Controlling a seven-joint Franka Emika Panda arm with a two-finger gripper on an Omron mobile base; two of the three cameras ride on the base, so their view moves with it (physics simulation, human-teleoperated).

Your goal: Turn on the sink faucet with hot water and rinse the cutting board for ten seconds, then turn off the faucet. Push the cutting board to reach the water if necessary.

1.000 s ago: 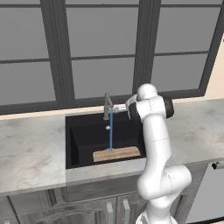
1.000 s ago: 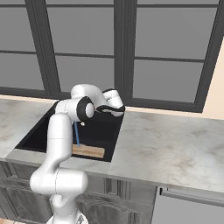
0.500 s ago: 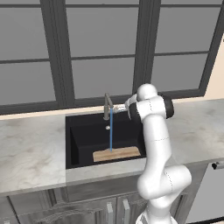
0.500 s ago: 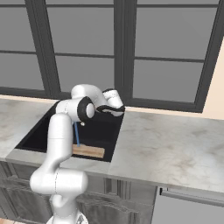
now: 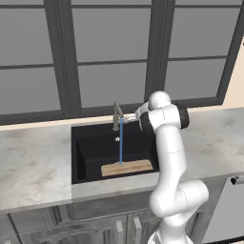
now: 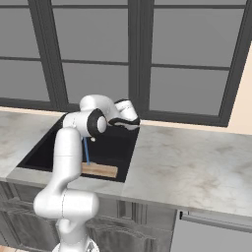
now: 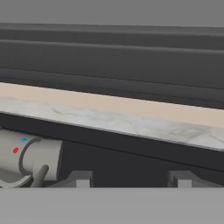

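Note:
The grey sink faucet [image 5: 116,116] stands at the back rim of the black sink [image 5: 90,152]. A thin blue stream of water [image 5: 120,143] falls from its spout onto the tan cutting board [image 5: 127,167], which lies flat at the basin's front. My gripper [image 5: 128,117] is just right of the faucet, at spout height. In the hand view the faucet body [image 7: 30,157], marked with a red and a blue dot, lies left of my gripper [image 7: 130,179]. The fingertips [image 7: 79,178] stand apart with nothing between them. From the right, the water [image 6: 86,151] and cutting board [image 6: 100,170] show beside my arm.
A marble counter [image 5: 33,162] surrounds the sink and runs wide to the right [image 6: 192,167]. Dark-framed windows [image 5: 157,52] rise close behind the faucet. Grey cabinets [image 5: 57,224] sit below, and an appliance front [image 6: 211,236] sits at the lower right.

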